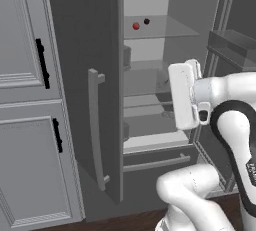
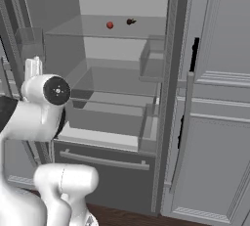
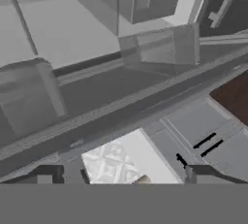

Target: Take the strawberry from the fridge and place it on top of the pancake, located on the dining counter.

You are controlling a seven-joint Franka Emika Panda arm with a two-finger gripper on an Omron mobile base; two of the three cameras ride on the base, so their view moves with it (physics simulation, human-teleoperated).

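Well, my claw (image 3: 121, 174) gapes empty; the fridge (image 1: 150, 75) shelf above it holds the strawberry (image 1: 136, 26) beside a dark ball (image 1: 146, 21).

left base: faces open fridge (image 1: 150, 75) from left | right base: same, from right | hand: close, tilted
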